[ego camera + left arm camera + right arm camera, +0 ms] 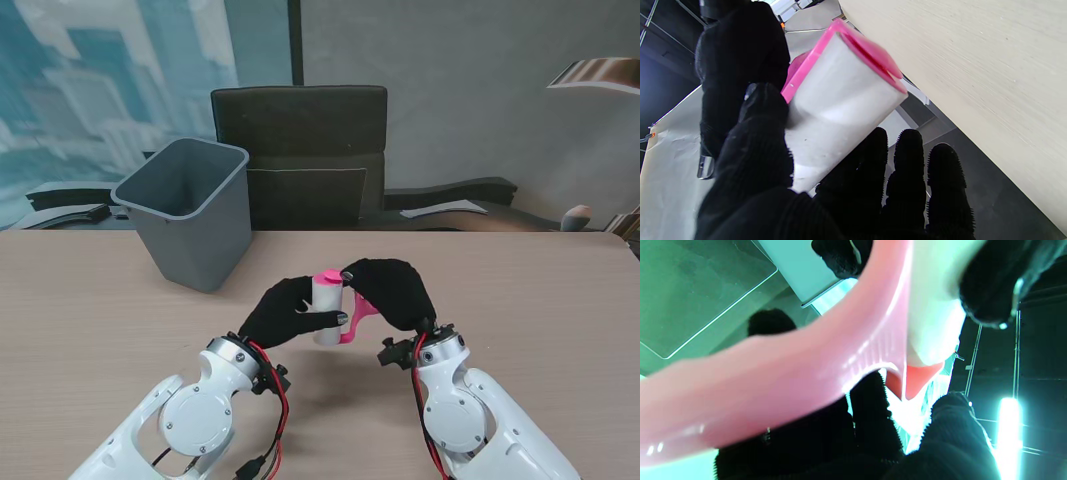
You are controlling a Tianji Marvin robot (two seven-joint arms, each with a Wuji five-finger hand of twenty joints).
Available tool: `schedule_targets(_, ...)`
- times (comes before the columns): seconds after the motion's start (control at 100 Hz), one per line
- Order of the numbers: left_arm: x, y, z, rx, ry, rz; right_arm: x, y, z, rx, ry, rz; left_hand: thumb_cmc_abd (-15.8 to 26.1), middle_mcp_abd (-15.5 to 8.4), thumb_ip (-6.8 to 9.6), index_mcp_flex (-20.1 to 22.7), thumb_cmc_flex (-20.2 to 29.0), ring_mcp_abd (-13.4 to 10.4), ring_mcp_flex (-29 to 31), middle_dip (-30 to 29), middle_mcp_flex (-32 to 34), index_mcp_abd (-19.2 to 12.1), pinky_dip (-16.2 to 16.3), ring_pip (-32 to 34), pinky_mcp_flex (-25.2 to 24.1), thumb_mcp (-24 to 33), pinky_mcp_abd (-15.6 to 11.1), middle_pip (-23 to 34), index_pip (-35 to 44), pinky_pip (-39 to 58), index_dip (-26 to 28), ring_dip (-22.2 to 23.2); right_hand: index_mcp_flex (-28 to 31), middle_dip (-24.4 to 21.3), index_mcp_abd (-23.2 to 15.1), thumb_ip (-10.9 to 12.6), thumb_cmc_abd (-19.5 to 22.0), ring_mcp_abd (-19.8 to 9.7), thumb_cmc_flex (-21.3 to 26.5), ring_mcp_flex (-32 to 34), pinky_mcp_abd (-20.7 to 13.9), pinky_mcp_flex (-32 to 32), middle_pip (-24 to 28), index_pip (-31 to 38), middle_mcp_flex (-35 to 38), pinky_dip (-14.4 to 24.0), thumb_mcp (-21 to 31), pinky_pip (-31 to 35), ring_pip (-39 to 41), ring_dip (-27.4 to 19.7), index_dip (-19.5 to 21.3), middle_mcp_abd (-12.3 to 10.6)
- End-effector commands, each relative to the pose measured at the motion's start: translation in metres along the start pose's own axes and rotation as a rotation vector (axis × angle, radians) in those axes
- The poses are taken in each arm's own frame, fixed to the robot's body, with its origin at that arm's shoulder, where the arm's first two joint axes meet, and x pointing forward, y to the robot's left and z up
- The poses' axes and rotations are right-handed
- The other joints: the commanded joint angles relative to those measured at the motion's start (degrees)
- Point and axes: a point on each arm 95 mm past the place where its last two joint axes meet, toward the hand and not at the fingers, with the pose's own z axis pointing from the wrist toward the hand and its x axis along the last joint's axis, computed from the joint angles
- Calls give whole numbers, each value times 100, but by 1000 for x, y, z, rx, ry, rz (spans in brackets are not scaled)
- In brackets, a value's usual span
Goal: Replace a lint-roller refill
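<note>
The wooden surface [560, 300] is wide and flat under both hands. A grey trash bin [190, 210] stands on it, past the left hand and off to the left side, well apart from it. A dark chair [298, 150] waits behind the surface.

The left hand [285, 315] is wrapped around the white refill roll [326, 312]. Its thumb presses one side and its fingers [907, 160] curl under the other side. The roll sits between the two hands, held up off the surface. The right hand [395, 290] is closed on the pink lint-roller handle [357, 318], just beside the roll.

The roll looks as if it is on the pink holder, with the pink end cap [870, 56] showing at its far end. So I think the job is at the pull-apart step.

What could go wrong? The roll paper is sticky, so the left glove may stick to it and not let go over the bin. If the left hand squeezes too hard, the roll may squash and jam on the holder. If the hands pull crooked, the thin pink handle may bend or pop out of the right hand.
</note>
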Motion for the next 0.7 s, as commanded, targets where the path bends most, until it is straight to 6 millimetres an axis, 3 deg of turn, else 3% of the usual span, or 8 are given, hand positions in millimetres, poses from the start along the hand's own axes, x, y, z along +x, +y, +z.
schedule_targets(0.0,-7,-4,0,-2,-5,38,1,1,0,5,5,-6,685,-168,258,421,1015,-58,37,160,26,-1016,-64,168,-15,915,-85,139,873,166,249,10,-352,-113,-130,231,102,-196,180,-437,-204,-606,-177,-259,-527,177,-72,-232,-494,-108,43,105)
schedule_targets(0.12,-16,-9,2,-11,19,140,2,4,-2,11,12,-10,654,-146,264,453,1018,-23,84,162,87,-1005,-59,185,4,922,-45,142,862,176,249,17,-896,-339,-325,264,-63,-197,449,-1834,-276,-1928,-504,-628,-1767,335,-37,-909,-1184,-94,3,186)
schedule_targets(0.21,-22,-10,4,-20,50,217,5,6,-4,12,31,-23,642,-131,270,484,1009,-13,106,155,113,-991,-55,182,19,939,-23,124,842,183,245,15,-1108,-436,-449,270,-74,-278,501,-2473,-357,-2481,-671,-752,-2324,319,-27,-1213,-1432,-152,-31,148)
schedule_targets(0.45,-33,-13,5,-28,204,438,8,17,-8,35,51,-64,644,-157,268,499,969,-24,142,157,149,-1034,-53,172,38,964,-17,104,821,186,266,11,-1217,-640,-543,333,-453,-370,999,-2951,-402,-2899,-859,-812,-2689,349,162,-1585,-1742,-279,-52,58)
schedule_targets(0.5,-35,-14,4,-26,236,477,8,19,-9,50,55,-81,653,-162,267,498,959,-34,150,158,149,-1050,-53,171,38,969,-18,102,817,185,271,9,-1305,-672,-600,362,-697,-410,1190,-3056,-417,-2977,-906,-858,-2754,349,250,-1672,-1829,-311,-84,14)
schedule_targets(0.52,-35,-14,4,-25,247,490,8,20,-10,57,56,-89,653,-166,265,500,952,-38,155,159,151,-1054,-53,171,38,968,-18,103,818,185,274,9,-1430,-716,-627,318,-980,-437,1053,-3078,-420,-3009,-919,-594,-2785,531,740,-1803,-1915,-310,-428,-1)
schedule_targets(0.62,-35,-14,4,-22,286,527,7,22,-12,99,63,-135,649,-177,262,493,940,-40,166,161,160,-1081,-53,166,56,977,-16,101,813,188,284,6,-1818,-709,-684,191,-1960,-520,1066,-3300,-414,-3197,-1036,-130,-2959,602,1688,-2082,-2149,-382,-998,-85)
schedule_targets(0.69,-35,-14,4,-22,290,530,7,24,-14,124,67,-163,648,-178,261,496,934,-41,175,163,163,-1069,-57,166,64,986,-17,100,809,183,288,5,-1918,-716,-683,194,-2292,-548,1164,-3419,-404,-3295,-1087,-133,-3076,577,1805,-2193,-2246,-416,-1104,-129)
